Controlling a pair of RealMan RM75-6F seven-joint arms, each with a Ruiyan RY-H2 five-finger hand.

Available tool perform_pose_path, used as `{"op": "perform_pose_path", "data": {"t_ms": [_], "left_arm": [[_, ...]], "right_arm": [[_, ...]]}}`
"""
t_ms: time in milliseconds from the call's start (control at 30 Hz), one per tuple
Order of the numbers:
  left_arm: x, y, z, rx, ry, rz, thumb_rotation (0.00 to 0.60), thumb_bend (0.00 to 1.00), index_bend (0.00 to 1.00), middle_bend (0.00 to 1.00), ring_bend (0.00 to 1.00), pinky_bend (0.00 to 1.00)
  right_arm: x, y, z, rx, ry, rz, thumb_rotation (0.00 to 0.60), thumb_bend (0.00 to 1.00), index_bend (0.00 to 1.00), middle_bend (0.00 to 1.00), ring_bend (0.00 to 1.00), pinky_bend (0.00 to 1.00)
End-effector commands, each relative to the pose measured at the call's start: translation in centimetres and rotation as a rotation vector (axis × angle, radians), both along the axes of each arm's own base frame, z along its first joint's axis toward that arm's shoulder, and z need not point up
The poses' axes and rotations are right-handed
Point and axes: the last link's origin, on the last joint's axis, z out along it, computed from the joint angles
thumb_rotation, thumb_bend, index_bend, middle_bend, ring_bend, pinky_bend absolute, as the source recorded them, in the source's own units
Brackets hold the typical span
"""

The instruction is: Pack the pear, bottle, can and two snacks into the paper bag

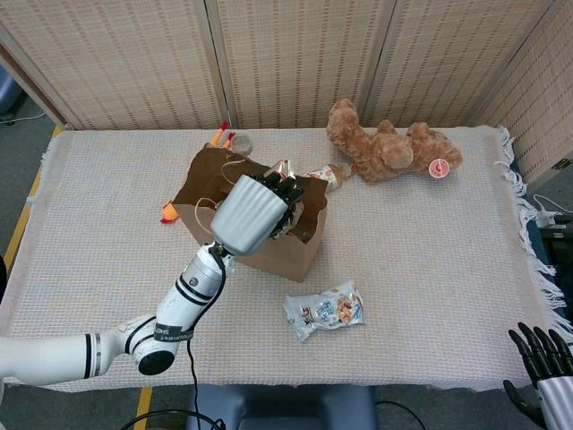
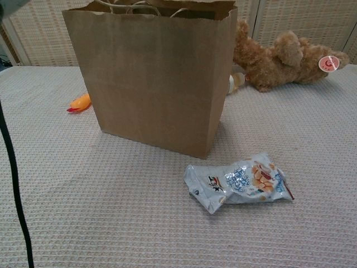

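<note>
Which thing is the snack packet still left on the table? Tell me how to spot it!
Find the tall brown paper bag standing on the woven cream tablecloth. Just in front of it, toward the robot, lies a crinkly silver-and-blue snack packet with biscuits pictured on it. It is flat and shiny, unlike the fluffy brown teddy bear behind the bag.

Upright paper bag (image 2: 156,78), snack packet (image 2: 240,181) near its front, teddy bear (image 2: 281,56) behind.

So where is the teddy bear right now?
The teddy bear lies at the back of the table, right of the paper bag in the head view; the chest view shows it behind the bag too.
</note>
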Motion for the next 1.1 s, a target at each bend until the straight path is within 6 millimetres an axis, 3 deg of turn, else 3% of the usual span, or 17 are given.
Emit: {"op": "perform_pose_path", "data": {"t_ms": [33, 67, 133, 200, 233, 333, 600, 867, 1100], "left_arm": [[0.2, 0.3, -1.0, -0.021, 0.031, 0.021, 0.6, 0.64, 0.61, 0.65, 0.62, 0.73], [0.1, 0.2, -1.4, -0.039, 0.044, 0.034, 0.6, 0.61, 0.56, 0.59, 0.56, 0.68], [-0.2, 0.0, -2.1, -0.072, 0.06, 0.071, 0.6, 0.49, 0.34, 0.32, 0.3, 0.47], [-0.1, -0.3, -2.5, -0.097, 0.048, 0.092, 0.6, 0.41, 0.14, 0.09, 0.09, 0.31], [0.1, -0.4, -2.6, -0.105, 0.036, 0.102, 0.6, 0.39, 0.07, 0.03, 0.03, 0.27], [0.2, -0.5, -2.6, -0.111, 0.017, 0.122, 0.6, 0.38, 0.0, 0.0, 0.0, 0.22], [-1.2, -0.7, -1.4, -0.086, 0.0, 0.13, 0.6, 0.38, 0.0, 0.0, 0.0, 0.2], [-6.5, -1.4, 2.5, -0.034, -0.042, 0.187, 0.6, 0.38, 0.03, 0.0, 0.0, 0.2], [-12.8, -3.1, 7.2, 0.016, -0.115, 0.328, 0.6, 0.38, 0.04, 0.0, 0.0, 0.19]], "right_arm": [[0.0, 0.0, 0.0, 0.001, 0.0, 0.001, 0.6, 0.23, 0.0, 0.0, 0.0, 0.0], [0.0, -0.1, 0.0, 0.001, 0.0, 0.001, 0.6, 0.23, 0.0, 0.0, 0.0, 0.0], [0.0, -0.1, 0.0, 0.001, 0.0, 0.002, 0.6, 0.23, 0.0, 0.0, 0.0, 0.0], [0.0, -0.1, 0.0, 0.002, 0.0, 0.001, 0.6, 0.23, 0.0, 0.0, 0.0, 0.0], [0.0, -0.1, 0.0, 0.002, -0.001, 0.002, 0.6, 0.23, 0.0, 0.0, 0.0, 0.0], [0.0, -0.1, 0.0, 0.002, -0.002, 0.002, 0.6, 0.23, 0.0, 0.0, 0.0, 0.0], [0.0, 0.0, 0.0, 0.004, -0.005, 0.001, 0.6, 0.23, 0.0, 0.0, 0.0, 0.0], [-0.1, 0.0, 0.1, 0.001, -0.005, 0.002, 0.6, 0.23, 0.0, 0.0, 0.0, 0.0], [0.0, 0.0, 0.0, -0.001, 0.008, 0.006, 0.6, 0.23, 0.0, 0.0, 0.0, 0.0]]}}
